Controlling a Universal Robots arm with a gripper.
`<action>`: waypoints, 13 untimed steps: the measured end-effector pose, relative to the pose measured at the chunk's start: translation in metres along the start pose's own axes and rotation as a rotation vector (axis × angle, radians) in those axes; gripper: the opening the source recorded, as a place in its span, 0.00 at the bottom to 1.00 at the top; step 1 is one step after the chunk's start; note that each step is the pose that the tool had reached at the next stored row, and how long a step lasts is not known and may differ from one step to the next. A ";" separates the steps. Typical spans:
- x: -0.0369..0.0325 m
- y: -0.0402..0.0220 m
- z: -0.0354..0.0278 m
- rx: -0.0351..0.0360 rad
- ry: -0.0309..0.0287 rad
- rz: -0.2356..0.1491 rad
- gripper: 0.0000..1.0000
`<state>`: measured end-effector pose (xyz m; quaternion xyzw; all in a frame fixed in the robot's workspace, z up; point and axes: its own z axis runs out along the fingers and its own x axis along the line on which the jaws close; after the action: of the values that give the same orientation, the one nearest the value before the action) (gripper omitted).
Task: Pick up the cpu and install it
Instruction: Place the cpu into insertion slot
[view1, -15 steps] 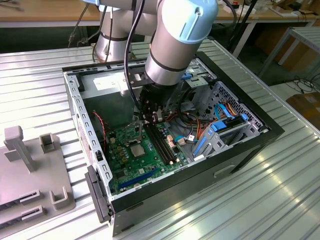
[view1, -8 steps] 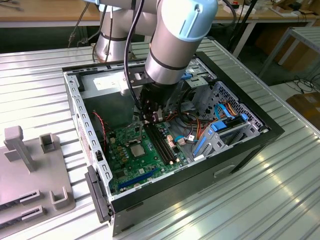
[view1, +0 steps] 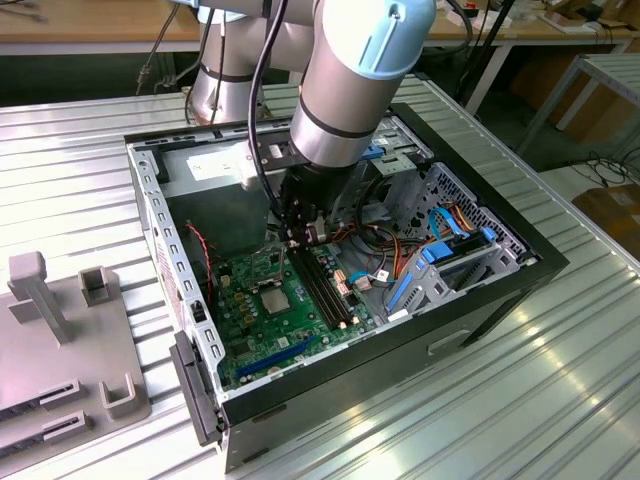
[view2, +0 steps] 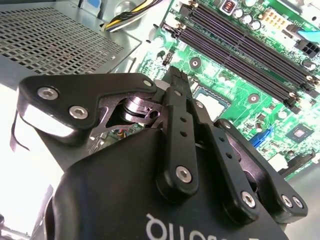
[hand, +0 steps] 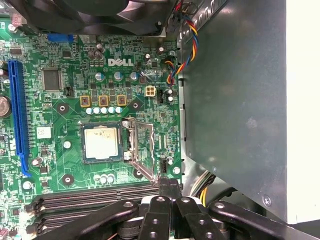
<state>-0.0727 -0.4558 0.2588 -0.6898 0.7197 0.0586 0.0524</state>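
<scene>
The cpu (hand: 101, 143), a thin, stiff square with a dull silver lid, lies flat in its socket on the green board (hand: 30, 111), with the hinged metal frame (hand: 141, 150) open beside it. I judge it light but fragile (contacts beneath), best gripped by 2 opposite edges. The gripper (hand: 170, 182) hovers near it by the long black memory slots (hand: 90, 199), fingers pressed together on nothing.

The arm (view1: 340, 100) is silver-grey with a pale blue cap (view1: 388, 40) and a black cable (view1: 256, 110). The gripper (view2: 177, 76) is matte black, its bars (view2: 175, 135) pinned with silver screws (view2: 183, 173).
</scene>
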 end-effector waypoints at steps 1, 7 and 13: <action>0.0000 0.0000 -0.0003 -0.0001 0.0006 0.000 0.11; -0.0002 0.0000 -0.0011 0.0000 0.0015 0.000 0.11; 0.0002 0.0001 -0.0015 0.0000 0.0015 0.000 0.11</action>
<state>-0.0728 -0.4563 0.2603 -0.6898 0.7198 0.0581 0.0518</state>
